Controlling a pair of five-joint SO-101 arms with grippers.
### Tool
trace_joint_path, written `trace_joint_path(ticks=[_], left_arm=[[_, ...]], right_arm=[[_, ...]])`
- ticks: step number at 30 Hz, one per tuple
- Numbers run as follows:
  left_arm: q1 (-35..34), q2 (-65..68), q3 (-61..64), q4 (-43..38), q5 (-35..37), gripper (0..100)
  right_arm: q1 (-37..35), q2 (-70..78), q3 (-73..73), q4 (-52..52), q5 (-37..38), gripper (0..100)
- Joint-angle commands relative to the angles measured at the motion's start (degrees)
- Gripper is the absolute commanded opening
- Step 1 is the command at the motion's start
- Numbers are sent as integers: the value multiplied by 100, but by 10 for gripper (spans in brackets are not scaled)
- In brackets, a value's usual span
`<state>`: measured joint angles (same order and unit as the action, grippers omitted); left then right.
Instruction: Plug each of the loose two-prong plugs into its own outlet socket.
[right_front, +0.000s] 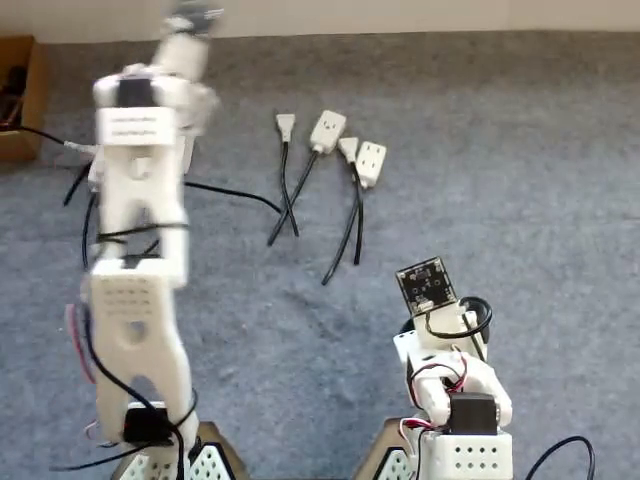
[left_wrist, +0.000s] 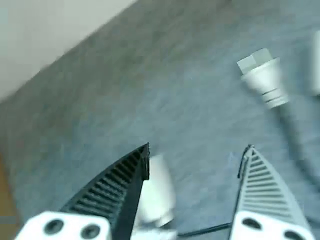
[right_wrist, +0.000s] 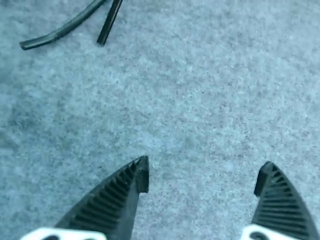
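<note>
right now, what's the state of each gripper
left gripper: open, holding nothing
right gripper: open, holding nothing

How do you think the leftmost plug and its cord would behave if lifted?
The plug looks small and plastic, so probably light and rigid. Its thin cord lies bent and crosses another cord, so it would likely dangle limply and might tug that neighbour.
</note>
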<state>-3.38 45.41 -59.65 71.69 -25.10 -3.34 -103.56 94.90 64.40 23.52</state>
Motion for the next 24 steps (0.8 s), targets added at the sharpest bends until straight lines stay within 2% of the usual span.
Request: trace_joint_path(ticks=[1, 5, 14, 18, 21, 24], left_arm=[[892, -303, -4, 53, 62, 288], [1279, 295, 233, -360, 62, 287], [1473, 1516, 224, -888, 62, 284], [1429, 1648, 224, -914, 18, 160], [1437, 1648, 224, -870, -580, 26], [1455, 1640, 224, -633, -686, 4]], right_arm=[[-48, -110, 435, 13, 70, 332], [-48, -110, 435, 22, 70, 332], [-48, -110, 435, 22, 70, 332], [-48, -110, 435, 22, 70, 332], [-48, -110, 435, 22, 70, 332], [-48, -110, 435, 22, 70, 332]])
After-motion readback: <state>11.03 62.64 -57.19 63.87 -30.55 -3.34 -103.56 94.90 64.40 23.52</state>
